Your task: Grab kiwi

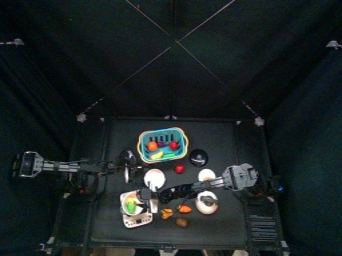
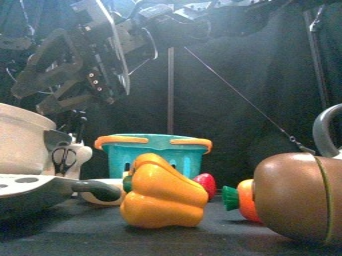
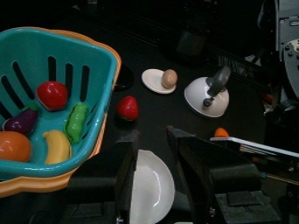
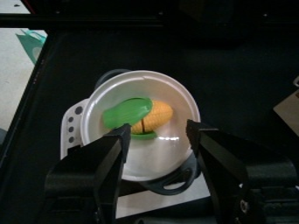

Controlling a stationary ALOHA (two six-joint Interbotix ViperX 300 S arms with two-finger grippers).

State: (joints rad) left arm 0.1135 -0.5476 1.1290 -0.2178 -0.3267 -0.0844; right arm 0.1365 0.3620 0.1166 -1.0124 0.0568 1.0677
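Note:
The kiwi (image 2: 301,198) is a brown rounded fruit with a seam, lying at the table's front edge right of a yellow-orange pepper (image 2: 163,195). In the top view the kiwi (image 1: 183,222) is small, near the front middle. My right gripper (image 4: 158,131) is open and hovers over a white pot (image 4: 138,122) that holds a green and a yellow piece. In the top view it (image 1: 185,190) reaches in from the right, behind the kiwi. My left gripper (image 3: 149,144) is open above a white plate (image 3: 152,184), beside the teal basket (image 3: 47,61).
The basket (image 1: 163,145) holds several toy fruits. A red fruit (image 3: 128,107) lies beside it. A small dish with a brown egg-shaped piece (image 3: 170,79) and a white kettle with a grey handle (image 3: 214,87) stand further on. The white pot (image 2: 20,135) stands front left.

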